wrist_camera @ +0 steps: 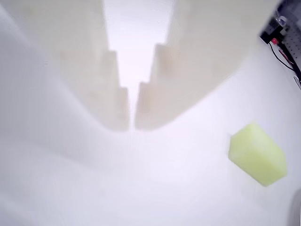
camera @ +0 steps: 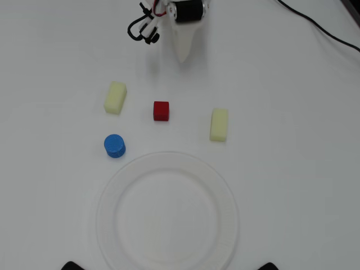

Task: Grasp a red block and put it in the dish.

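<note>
In the overhead view the dish [camera: 167, 211] lies empty at the near edge of the worktop [camera: 292, 169]. The arm sits at the far edge, its fingers [wrist_camera: 131, 123] nearly closed on nothing. The red block [camera: 161, 111] rests between dish and arm.

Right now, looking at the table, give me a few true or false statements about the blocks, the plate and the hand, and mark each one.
1. The red block lies on the dish. False: it sits on the table, above the dish in the overhead view.
2. Two pale yellow blocks flank the red block. True.
3. The hand holds the red block. False: its fingers are nearly together with nothing between them.
4. The blue cylinder stands outside the dish rim. True.
</note>
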